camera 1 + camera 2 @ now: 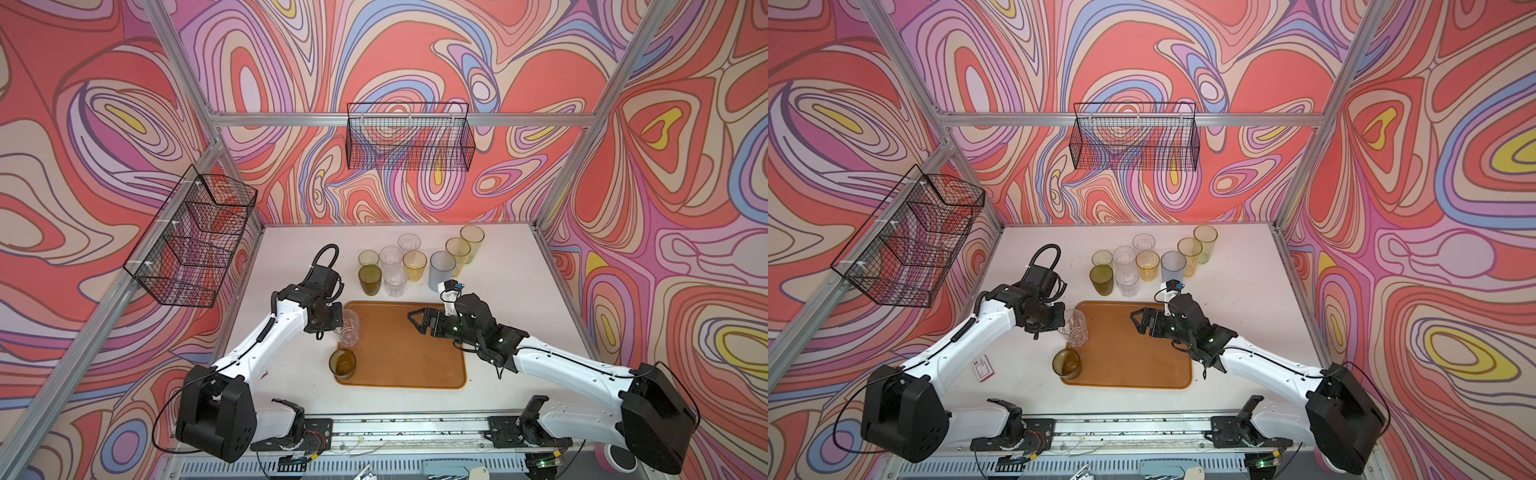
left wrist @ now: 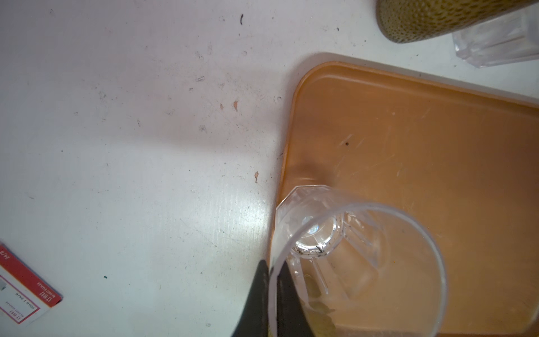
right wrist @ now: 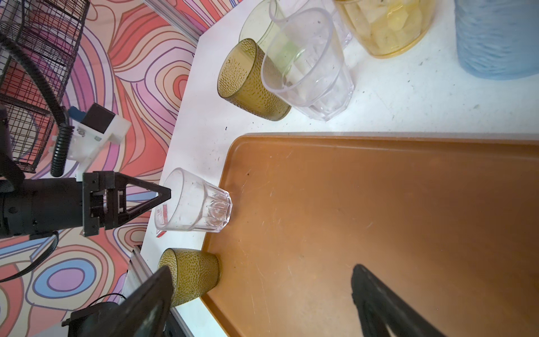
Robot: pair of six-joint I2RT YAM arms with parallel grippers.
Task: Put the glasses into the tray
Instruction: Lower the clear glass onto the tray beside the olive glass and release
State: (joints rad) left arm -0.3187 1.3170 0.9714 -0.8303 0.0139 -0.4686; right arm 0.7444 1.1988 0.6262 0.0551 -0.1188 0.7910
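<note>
The orange-brown tray [image 1: 407,353] [image 1: 1133,353] lies mid-table. My left gripper [image 1: 337,322] [image 2: 272,268] is shut on the rim of a short clear faceted glass [image 1: 348,328] [image 3: 195,204], one finger inside and one outside. This glass's base sits just inside the tray's left edge, about midway along; I cannot tell whether it rests on the floor. A short olive dimpled glass [image 1: 343,363] [image 3: 191,274] stands in the near-left corner. My right gripper [image 1: 415,323] [image 3: 261,268] hangs open and empty over the tray's far right part. Several more glasses [image 1: 414,265] stand behind the tray.
In that group a tall olive glass [image 1: 369,279] and a clear one [image 1: 395,282] stand nearest the tray's far edge, a pale blue one [image 1: 442,270] just behind my right wrist. A red-and-white card [image 1: 983,368] lies left of the tray. Black wire baskets [image 1: 195,237] [image 1: 409,137] hang on the walls.
</note>
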